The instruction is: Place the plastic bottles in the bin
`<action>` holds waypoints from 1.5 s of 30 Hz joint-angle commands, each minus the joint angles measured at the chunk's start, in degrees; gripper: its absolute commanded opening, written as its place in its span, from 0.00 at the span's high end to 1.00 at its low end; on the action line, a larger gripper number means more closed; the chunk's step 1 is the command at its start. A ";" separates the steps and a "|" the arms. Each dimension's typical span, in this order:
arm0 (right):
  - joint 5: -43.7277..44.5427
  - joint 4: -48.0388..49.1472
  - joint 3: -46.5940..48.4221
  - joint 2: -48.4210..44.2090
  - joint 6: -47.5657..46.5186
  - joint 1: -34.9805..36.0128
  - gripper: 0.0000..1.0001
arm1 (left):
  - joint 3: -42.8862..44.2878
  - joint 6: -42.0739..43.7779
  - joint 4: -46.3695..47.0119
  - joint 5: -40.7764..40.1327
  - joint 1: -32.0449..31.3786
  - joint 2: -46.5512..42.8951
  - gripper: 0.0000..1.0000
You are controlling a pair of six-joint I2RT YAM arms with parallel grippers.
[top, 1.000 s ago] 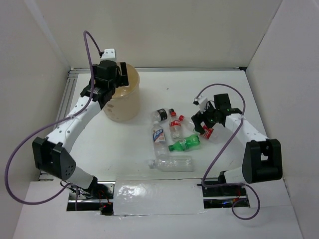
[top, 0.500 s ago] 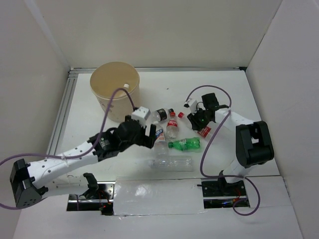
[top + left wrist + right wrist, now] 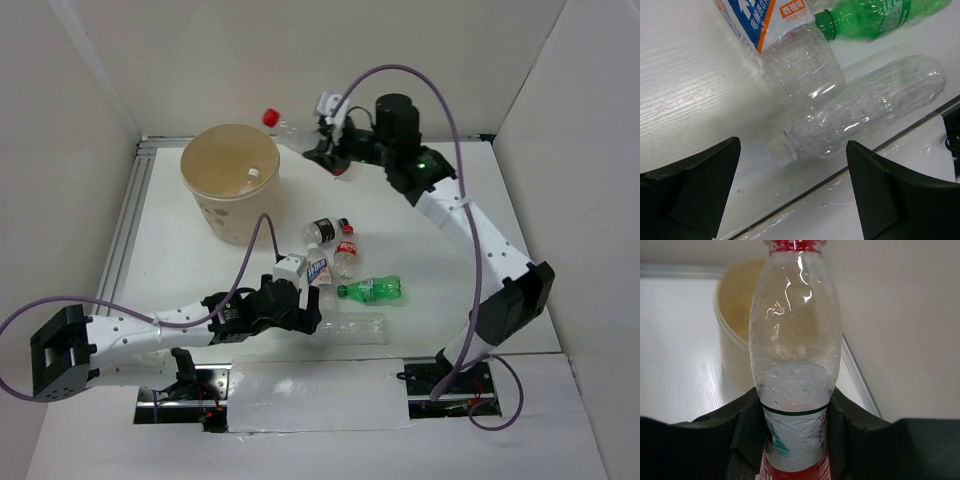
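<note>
My right gripper (image 3: 320, 148) is shut on a clear plastic bottle (image 3: 292, 131) with a red cap and a red and white label. It holds the bottle in the air just right of the tan bin (image 3: 225, 215), cap pointing towards it. In the right wrist view the bottle (image 3: 795, 355) stands between the pads, with the bin (image 3: 735, 315) behind. My left gripper (image 3: 312, 312) is open, low over the table by a clear white-capped bottle (image 3: 865, 110) that lies beyond the fingertips of the gripper (image 3: 792, 200). Near it lie a green bottle (image 3: 372, 290), a blue-and-white-labelled one (image 3: 318, 270), a red-labelled one (image 3: 347, 255) and a dark-labelled one (image 3: 320, 230).
White walls close in the table on the left, back and right. A metal rail (image 3: 130, 220) runs along the left edge. A taped strip (image 3: 310, 395) lies at the front edge between the arm bases. Something small and white (image 3: 254, 173) shows inside the bin.
My right gripper shut on a bottle at the right of the table, lifted it and swung it to the back beside the bin. My left arm came from the bin down to the bottles.
</note>
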 commanded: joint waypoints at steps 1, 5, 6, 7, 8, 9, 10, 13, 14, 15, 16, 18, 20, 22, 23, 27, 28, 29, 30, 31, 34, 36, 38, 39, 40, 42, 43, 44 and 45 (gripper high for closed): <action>-2.52 15.92 2.36 6.93 5.55 6.49 0.71 | -0.51 -3.55 2.98 -0.47 -1.55 -2.66 0.00; -1.54 16.66 20.17 20.97 9.14 11.85 0.71 | -4.37 -6.54 3.59 -1.00 -2.62 -6.61 0.00; -0.93 16.66 30.31 25.73 10.29 13.43 0.71 | -5.43 -7.67 3.59 -1.00 -2.62 -7.93 0.00; -0.93 16.66 30.41 25.78 10.30 14.23 0.71 | -5.44 -7.69 3.59 -1.00 -2.62 -7.95 0.00; -0.23 18.06 32.67 29.52 10.30 14.93 0.71 | -5.96 -8.30 3.59 -1.00 -3.22 -8.47 0.00; -0.22 18.07 36.61 31.12 10.30 16.07 0.71 | -5.96 -8.30 2.81 -1.78 -3.23 -9.00 0.00; -0.22 18.77 38.30 32.79 11.08 16.08 0.68 | -5.96 -9.00 2.28 -1.79 -3.75 -9.79 0.00; 0.92 18.25 41.66 37.81 13.02 16.78 0.47 | -5.96 -9.00 2.27 -2.40 -3.76 -10.32 0.00; 1.44 17.38 41.66 38.51 13.03 16.78 0.35 | -5.96 -8.40 2.88 -2.40 -3.76 -10.32 0.00; 1.97 16.84 41.66 39.04 13.03 16.78 0.19 | -5.35 -7.78 3.50 -2.92 -3.76 -9.80 0.00; 1.97 16.06 40.79 39.05 13.03 16.78 0.15 | -3.87 -7.77 3.51 -3.54 -3.76 -9.18 0.00; 3.37 15.35 40.25 37.74 14.94 16.26 0.01 | -1.76 -7.08 3.51 -4.85 -3.76 -6.03 0.00; 3.99 14.30 40.25 36.25 16.27 14.68 0.01 | 2.02 -6.55 2.80 -6.44 -3.76 -3.04 0.00; 8.19 11.67 40.78 33.00 19.42 13.36 0.01 | 4.31 -4.62 2.80 -7.84 -3.76 1.97 0.00; 9.78 10.35 39.82 31.68 19.96 11.53 0.01 | 6.49 -4.61 3.50 -7.85 -3.76 3.81 0.00; 8.92 1.74 30.27 23.78 19.97 3.79 0.49 | 10.20 -3.99 5.87 -6.98 -0.25 11.99 0.00; 6.92 -0.10 26.84 19.49 20.49 1.95 0.62 | 10.21 -3.99 6.57 -5.93 1.41 13.31 0.00; 5.07 -0.99 19.50 17.19 19.71 -0.07 0.69 | 10.99 -5.04 6.58 -5.92 2.21 16.28 0.00; 3.83 -1.70 15.60 14.73 19.10 -3.22 0.70 | 12.83 -5.66 4.49 -5.92 2.91 18.05 0.00; 3.30 -3.10 11.90 12.35 18.22 -4.82 0.62 | 14.06 -5.66 3.08 -5.92 3.53 19.89 0.00; 0.93 -5.12 -1.02 3.04 15.14 -10.10 0.27 | 17.59 -6.46 -0.18 -5.92 4.33 26.49 0.00; -0.39 -5.75 -8.30 -2.24 13.99 -13.34 0.09 | 17.59 -6.46 -0.19 -5.39 4.33 28.52 0.04; -2.05 -6.54 -12.81 -6.71 12.59 -15.20 0.05 | 17.59 -6.46 0.42 -4.60 4.33 29.76 0.10; -2.59 -6.54 -17.36 -8.13 12.59 -16.08 0.05 | 18.29 -5.93 0.43 -4.60 3.81 30.54 0.22; -3.55 -6.54 -19.58 -9.45 12.59 -17.65 0.06 | 18.90 -5.15 0.43 -4.60 3.80 30.55 0.32; -5.05 -7.06 -24.49 -12.80 11.80 -19.16 0.13 | 19.43 -4.62 -0.80 -5.21 3.10 30.55 0.48; -5.58 -7.07 -25.83 -13.59 11.19 -19.77 0.18 | 19.44 -3.91 -1.58 -6.00 2.49 29.42 0.63; -6.72 -7.85 -26.88 -14.90 11.18 -20.74 0.25 | 19.96 -3.91 -2.29 -6.70 1.53 27.23 0.69; -7.68 -8.90 -27.85 -15.44 9.53 -21.35 0.35 | 19.96 -3.04 -3.08 -8.54 0.99 25.82 0.73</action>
